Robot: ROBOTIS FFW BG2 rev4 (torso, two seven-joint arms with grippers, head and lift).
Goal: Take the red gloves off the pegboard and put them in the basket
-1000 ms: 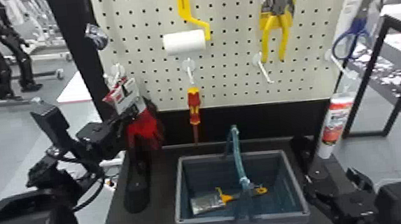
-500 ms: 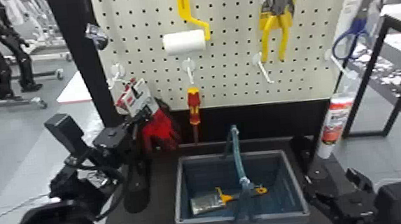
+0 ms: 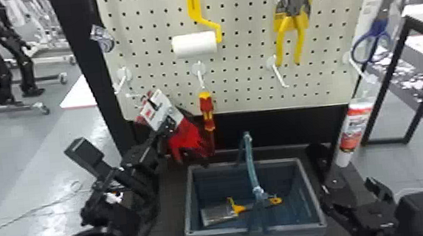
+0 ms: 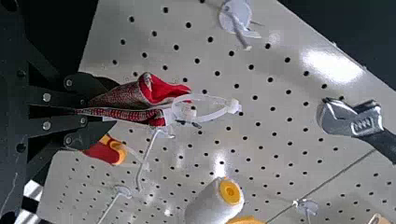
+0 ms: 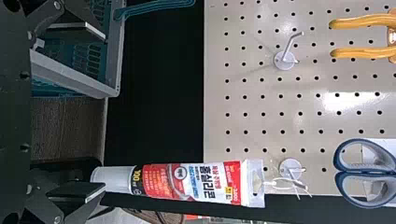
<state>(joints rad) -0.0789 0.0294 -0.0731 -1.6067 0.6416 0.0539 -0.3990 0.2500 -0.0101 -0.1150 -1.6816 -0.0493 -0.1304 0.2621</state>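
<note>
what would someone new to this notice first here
Probably the bright red gloves with a white card, clamped in the robot's left hand in front of the pegboard's lower left part. Next, likely the yellow-handled paint roller with a white sleeve high on the pale perforated pegboard, and the open blue-grey plastic basket below, holding a yellow-handled paintbrush.
</note>
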